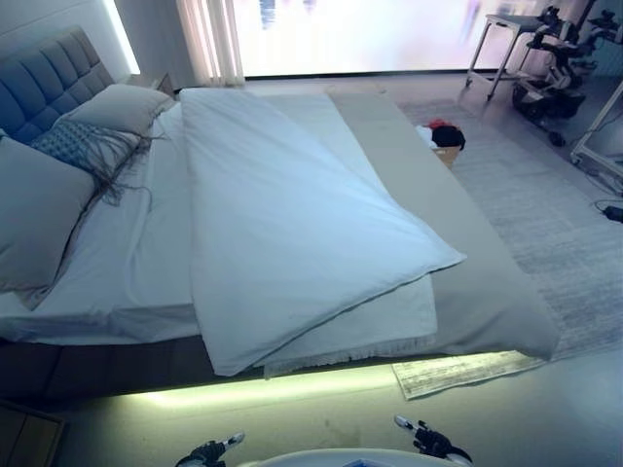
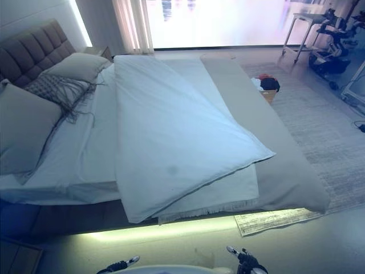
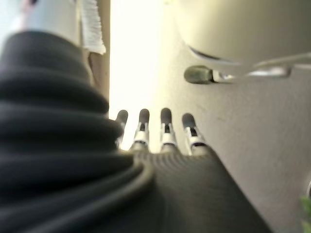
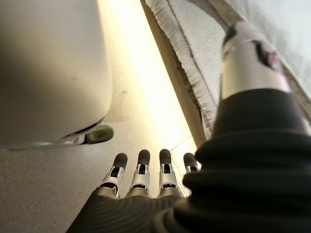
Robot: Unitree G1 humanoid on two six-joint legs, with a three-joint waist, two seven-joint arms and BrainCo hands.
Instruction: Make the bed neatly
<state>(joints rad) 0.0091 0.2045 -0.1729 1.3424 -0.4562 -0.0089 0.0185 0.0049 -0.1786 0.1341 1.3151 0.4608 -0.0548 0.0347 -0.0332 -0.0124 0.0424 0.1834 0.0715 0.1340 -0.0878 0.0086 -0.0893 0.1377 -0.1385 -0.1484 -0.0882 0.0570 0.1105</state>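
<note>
On bed (image 1: 487,292), duvet (image 1: 292,224) lying skewed, corner overhanging

Bed (image 1: 487,302) stretched away from the camera, headboard (image 1: 44,83) at far left. Pillows (image 1: 39,204) stacked against the headboard on the left side, one (image 1: 122,105) farthest back, another (image 1: 83,146) between. Duvet (image 1: 292,224) lay diagonally across the middle of the mattress, near corner hanging over the front edge. Sheet (image 1: 380,331) under the duvet, its edge showing at the near right. Rug (image 1: 555,224) spread on the floor right of the bed, one corner tucked beneath it. Basket (image 1: 446,141) sat on the rug just beside the bed's right edge. Table (image 1: 506,44) stood far right, behind the rug. Hands low at the near edge: left (image 1: 209,451), right (image 1: 428,440).
</note>
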